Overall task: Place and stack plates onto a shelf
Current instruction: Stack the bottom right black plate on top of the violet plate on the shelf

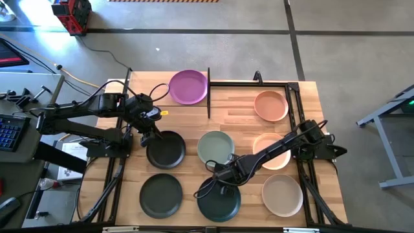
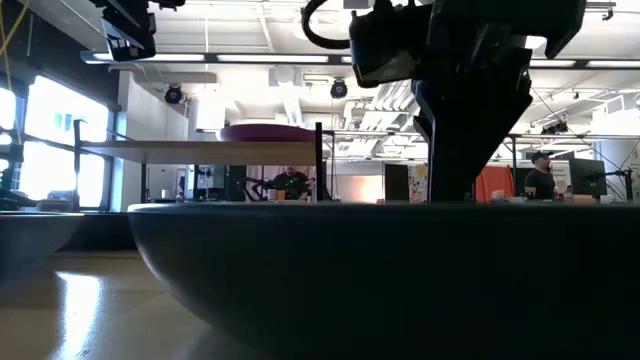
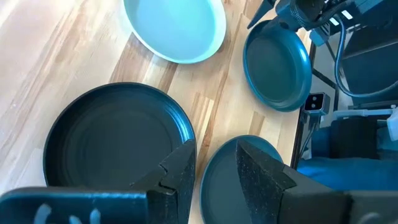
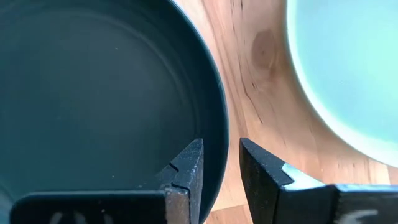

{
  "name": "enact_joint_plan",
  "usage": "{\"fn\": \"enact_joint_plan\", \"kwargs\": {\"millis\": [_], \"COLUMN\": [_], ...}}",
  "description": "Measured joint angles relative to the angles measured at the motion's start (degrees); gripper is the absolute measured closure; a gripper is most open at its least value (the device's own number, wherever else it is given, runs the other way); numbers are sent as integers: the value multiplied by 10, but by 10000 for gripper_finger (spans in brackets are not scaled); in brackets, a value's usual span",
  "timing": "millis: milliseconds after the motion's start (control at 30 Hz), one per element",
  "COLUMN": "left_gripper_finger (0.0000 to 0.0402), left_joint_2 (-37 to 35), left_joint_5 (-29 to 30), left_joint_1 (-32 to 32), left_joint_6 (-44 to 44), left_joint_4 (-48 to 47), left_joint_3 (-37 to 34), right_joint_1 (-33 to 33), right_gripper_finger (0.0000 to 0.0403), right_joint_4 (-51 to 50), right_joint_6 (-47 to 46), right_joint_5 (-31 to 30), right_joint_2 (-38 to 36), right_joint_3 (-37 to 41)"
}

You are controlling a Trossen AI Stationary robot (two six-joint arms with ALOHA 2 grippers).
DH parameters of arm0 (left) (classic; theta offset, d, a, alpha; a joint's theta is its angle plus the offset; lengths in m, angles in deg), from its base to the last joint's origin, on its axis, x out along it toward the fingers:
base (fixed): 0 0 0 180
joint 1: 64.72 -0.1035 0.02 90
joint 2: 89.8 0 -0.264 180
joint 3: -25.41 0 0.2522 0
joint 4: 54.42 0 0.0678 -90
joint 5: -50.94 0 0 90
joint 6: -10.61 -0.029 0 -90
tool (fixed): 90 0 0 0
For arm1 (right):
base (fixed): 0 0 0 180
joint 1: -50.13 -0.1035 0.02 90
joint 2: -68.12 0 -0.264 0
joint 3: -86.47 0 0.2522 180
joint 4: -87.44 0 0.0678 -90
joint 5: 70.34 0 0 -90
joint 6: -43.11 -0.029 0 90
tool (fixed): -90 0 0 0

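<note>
My right pincer (image 4: pixel 221 171) straddles the rim of the dark grey plate (image 1: pixel 218 202) at worktop (image 1: pixel 239 113) 6 o'clock, fingers spread w/ a narrow gap, rim between, not clamped. Sage plate (image 1: pixel 215 147) just at 12 of it. Left pincer (image 3: pixel 214 168) spread too, over the black plate (image 1: pixel 165 148) edge. Purple plate (image 1: pixel 188 87) sits on shelf (image 1: pixel 249 83) at 11; peach plate (image 1: pixel 270 105) at 1.

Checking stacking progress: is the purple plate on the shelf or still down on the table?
On the shelf: the purple plate rests on the raised light-wood shelf panel.
</note>
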Motion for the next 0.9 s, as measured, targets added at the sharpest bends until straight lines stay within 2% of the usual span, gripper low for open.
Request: {"fn": "enact_joint_plan", "kwargs": {"millis": [267, 533, 633, 733, 900], "left_gripper_finger": [298, 298, 298, 298, 298], "left_joint_2": [0, 0, 0, 0, 0], "left_joint_5": [0, 0, 0, 0, 0], "left_joint_1": [0, 0, 0, 0, 0], "left_joint_6": [0, 0, 0, -1, -1], "left_joint_4": [0, 0, 0, 0, 0], "left_joint_3": [0, 0, 0, 0, 0], "right_joint_1": [4, 11, 16, 22, 23], "right_gripper_finger": [320, 323, 346, 389, 396], "right_joint_4": [-1, 4, 4, 5, 5], "right_joint_6": [17, 18, 16, 17, 18], "right_joint_5": [31, 31, 33, 55, 71], "right_joint_2": [22, 23, 23, 23, 22], "right_joint_3": [0, 0, 0, 0, -1]}}
